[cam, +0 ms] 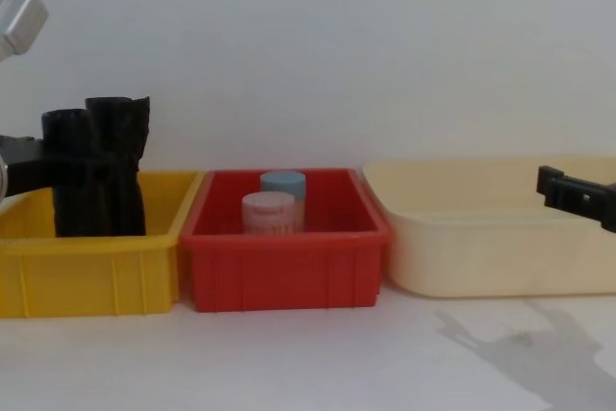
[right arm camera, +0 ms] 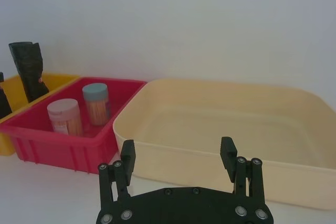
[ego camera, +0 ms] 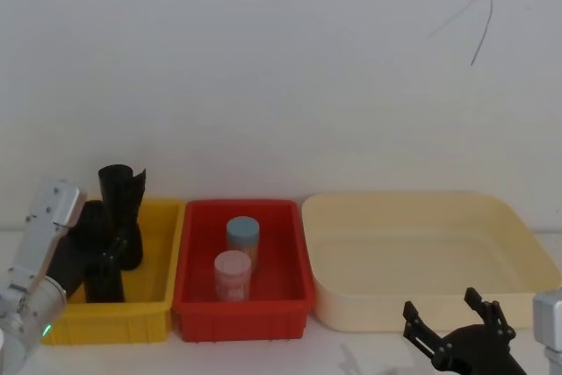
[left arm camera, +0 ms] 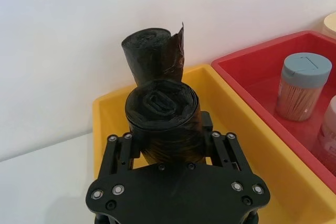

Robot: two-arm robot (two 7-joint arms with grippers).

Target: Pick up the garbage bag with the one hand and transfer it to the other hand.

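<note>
Two jars (ego camera: 232,274) in red bin (ego camera: 241,319), garbage bag (left arm camera: 163,109) in yellow bin (ego camera: 105,322), seemingly clasped by left gripper (left arm camera: 169,141), right gripper (right arm camera: 177,148) wide.

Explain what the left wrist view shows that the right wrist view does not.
Left wrist view: the left gripper closed around the garbage bag, whose rolled end faces the camera. Right wrist view: the open right gripper facing the wide cream tub. Both: the ragged black roll, the yellow bin, the red bin and the blue-lidded jar.
</note>
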